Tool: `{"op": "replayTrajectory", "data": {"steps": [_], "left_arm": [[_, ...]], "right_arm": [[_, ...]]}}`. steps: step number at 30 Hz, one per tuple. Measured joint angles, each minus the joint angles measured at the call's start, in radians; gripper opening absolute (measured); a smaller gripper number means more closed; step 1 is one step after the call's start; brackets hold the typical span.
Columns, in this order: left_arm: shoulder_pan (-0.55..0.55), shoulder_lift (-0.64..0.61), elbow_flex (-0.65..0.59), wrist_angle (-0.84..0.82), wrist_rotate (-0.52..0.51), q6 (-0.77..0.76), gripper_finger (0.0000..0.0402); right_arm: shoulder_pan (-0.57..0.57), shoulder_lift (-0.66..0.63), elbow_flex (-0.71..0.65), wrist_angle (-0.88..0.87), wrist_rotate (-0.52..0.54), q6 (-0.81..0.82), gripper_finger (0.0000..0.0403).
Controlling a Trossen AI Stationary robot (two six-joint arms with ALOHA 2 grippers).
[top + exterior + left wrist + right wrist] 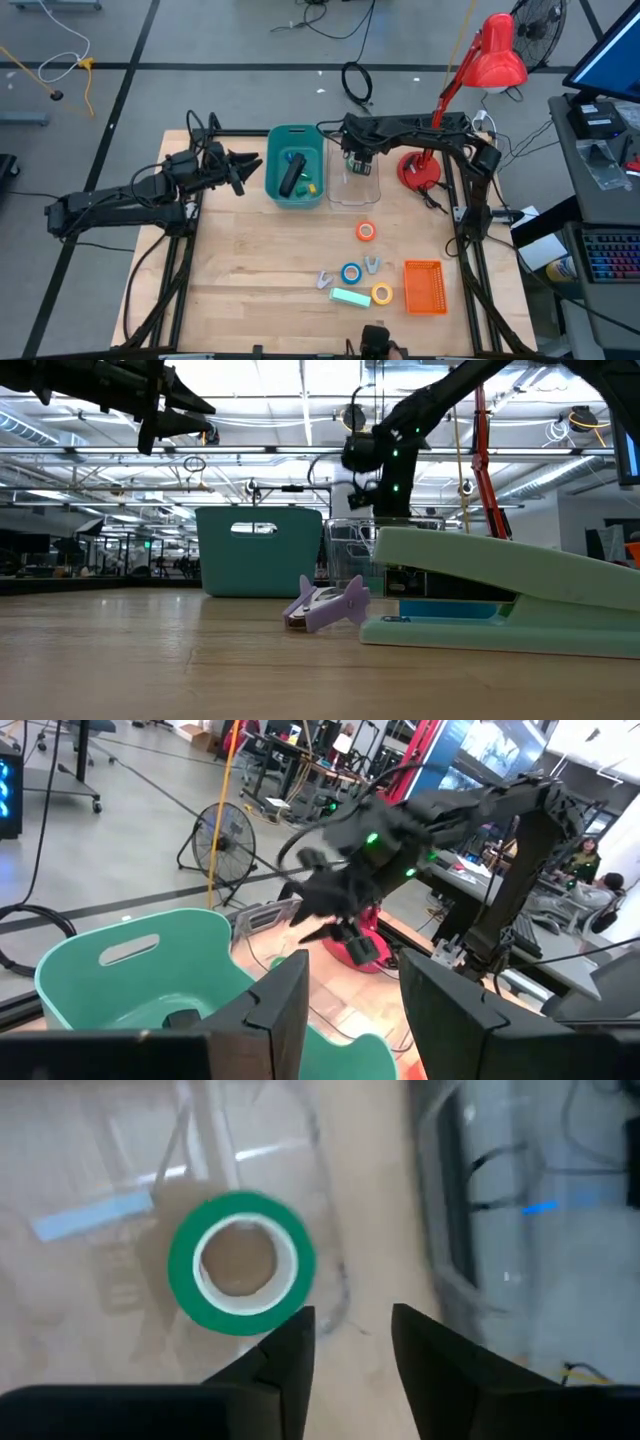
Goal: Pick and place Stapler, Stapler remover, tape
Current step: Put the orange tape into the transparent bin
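High view: right gripper (358, 160) over clear bin (354, 187), just beside teal bin (295, 166). Black stapler (291, 176) inside teal bin. Left gripper (243, 166) beside teal bin, other side. Orange-red tape (366, 232), blue tape (351, 273), yellow tape (382, 294) well apart from teal bin.

Left wrist view: fingers parted, holding nothing.

Right wrist view: fingers apart, empty; green tape (241, 1264) lying flat below, free.

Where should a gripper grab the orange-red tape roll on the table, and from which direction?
From straight above. The orange-red tape roll lies flat on the wooden table, hole up, with clear wood all round it. Probably best: one finger into the hole, one outside, pinching the ring wall. Spanning the whole roll across its outer edge should also work.
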Motion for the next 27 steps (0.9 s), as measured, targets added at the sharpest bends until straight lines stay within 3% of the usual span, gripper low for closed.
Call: {"op": "replayTrajectory", "data": {"steps": [8, 20, 27], "left_arm": [[0.0, 0.0, 0.0, 0.002, 0.001, -0.005, 0.0157], [-0.001, 0.0, 0.0, -0.004, 0.057, -0.009, 0.0157], [0.0, 0.0, 0.0, 0.003, 0.068, -0.048, 0.0157]], "right_arm": [[0.073, -0.194, 0.001, -0.028, -0.023, 0.01, 0.0121], [0.196, -0.533, -0.05, -0.215, -0.466, 0.234, 0.0083], [0.311, -0.693, -0.234, -0.219, -0.484, 0.421, 0.0079]]}}
